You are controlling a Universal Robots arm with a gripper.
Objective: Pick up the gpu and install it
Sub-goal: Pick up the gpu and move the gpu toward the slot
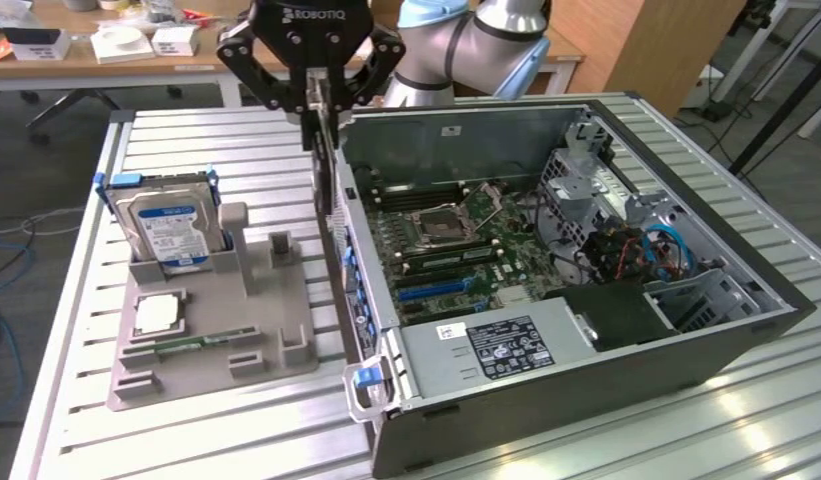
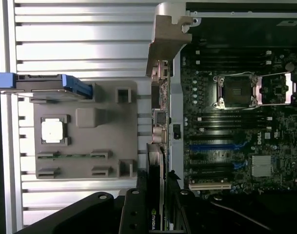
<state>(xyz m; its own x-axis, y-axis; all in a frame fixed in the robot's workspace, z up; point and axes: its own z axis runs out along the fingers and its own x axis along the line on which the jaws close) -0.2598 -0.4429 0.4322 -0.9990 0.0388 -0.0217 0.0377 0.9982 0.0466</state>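
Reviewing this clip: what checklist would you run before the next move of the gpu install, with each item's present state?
1. Grip: the gripper is closed on the gpu, with the card between its fingers: ok.
2. gpu clear of the grey holder tray: ok, it hangs above the table.
3. gpu above the blue slot: not ok, it hangs by the case's rear wall.
4. Blue slot free of any card: ok.
5. Connector edge facing down: cannot tell.
6. hard drive standing in the tray, out of the path: ok.
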